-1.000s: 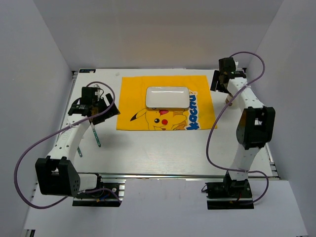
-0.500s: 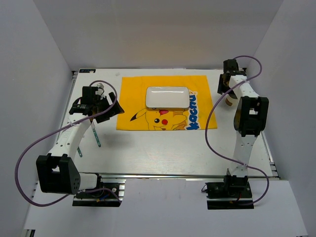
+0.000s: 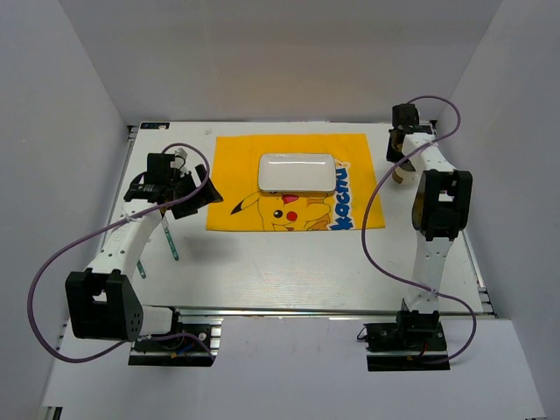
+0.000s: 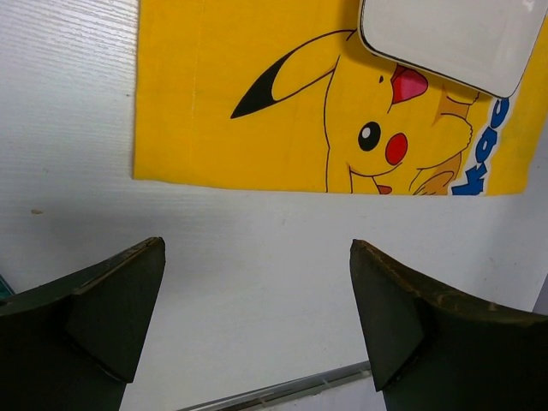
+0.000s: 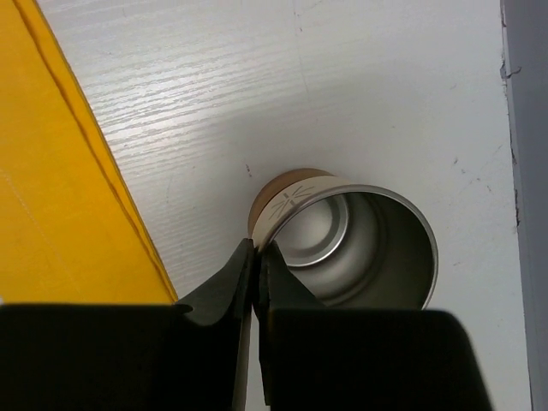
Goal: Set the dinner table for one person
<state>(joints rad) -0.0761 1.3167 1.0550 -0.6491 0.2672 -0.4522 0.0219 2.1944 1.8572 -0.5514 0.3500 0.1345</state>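
The dinner table is a big white top. On it lies a yellow cartoon placemat with a white rectangular plate at its back middle. Just off the mat's right edge stands a metal cup, tan outside and steel inside. My right gripper is shut on the cup's rim, one finger inside the wall and one outside. My left gripper is open and holds nothing. It hangs over bare table just off the placemat's near left corner; the plate lies beyond.
Two thin utensils lie left of the mat: a teal-handled one and a shorter one. White walls close in the table on three sides. A metal rail runs along the near edge by the arm bases.
My right gripper has gone from open to shut on the cup's rim, and the right arm has come down to the cup. The left arm has barely moved.
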